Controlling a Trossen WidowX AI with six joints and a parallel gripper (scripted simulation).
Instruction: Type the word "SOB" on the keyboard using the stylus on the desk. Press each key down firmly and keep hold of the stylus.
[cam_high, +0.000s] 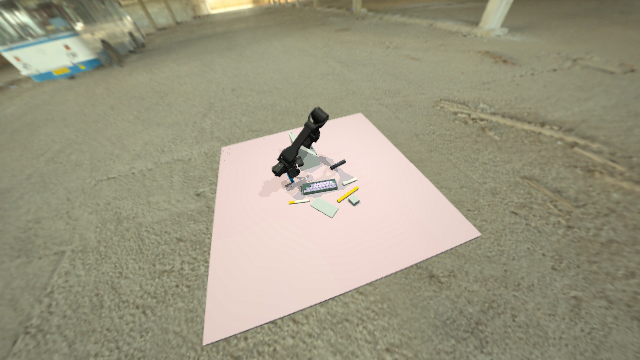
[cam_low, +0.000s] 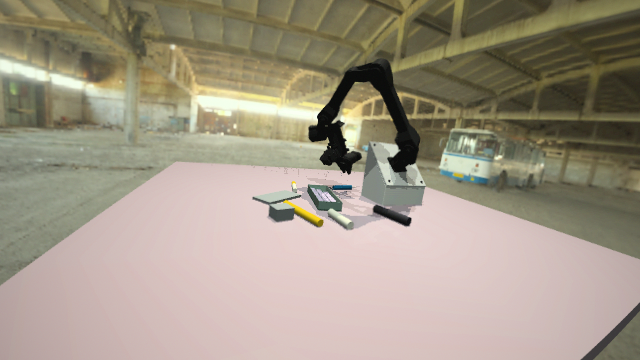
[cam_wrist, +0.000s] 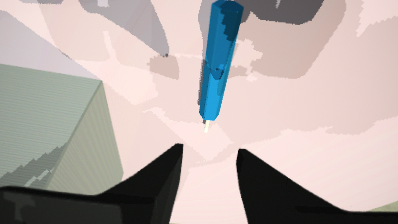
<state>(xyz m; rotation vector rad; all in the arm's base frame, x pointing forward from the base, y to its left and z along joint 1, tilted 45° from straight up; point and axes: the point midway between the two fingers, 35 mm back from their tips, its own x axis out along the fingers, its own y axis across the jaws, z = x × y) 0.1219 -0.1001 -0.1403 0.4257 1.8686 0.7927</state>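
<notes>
The blue stylus (cam_high: 290, 178) (cam_low: 342, 187) (cam_wrist: 216, 75) lies on the pink mat (cam_high: 280, 260) between the keyboard and the arm's base. In the wrist view its pale tip points toward the fingers. My gripper (cam_low: 349, 171) (cam_wrist: 210, 153) is partly open and empty. It hangs above the mat, and the stylus tip shows just beyond the gap between the fingertips. The keyboard (cam_high: 320, 186) (cam_low: 325, 197) is a dark green tray with pale keys beside the stylus. It is out of the wrist view, and its letters are too small to read.
The grey base (cam_low: 378, 185) (cam_wrist: 45, 110) stands near the stylus. A black cylinder (cam_high: 338, 164) (cam_low: 392, 215), white cylinder (cam_high: 350, 181) (cam_low: 341, 219), yellow cylinder (cam_high: 348, 194) (cam_low: 305, 214), grey block (cam_high: 354, 200) (cam_low: 281, 212), flat plate (cam_high: 325, 207) (cam_low: 276, 197) and yellow-white stick (cam_high: 299, 202) lie around the keyboard.
</notes>
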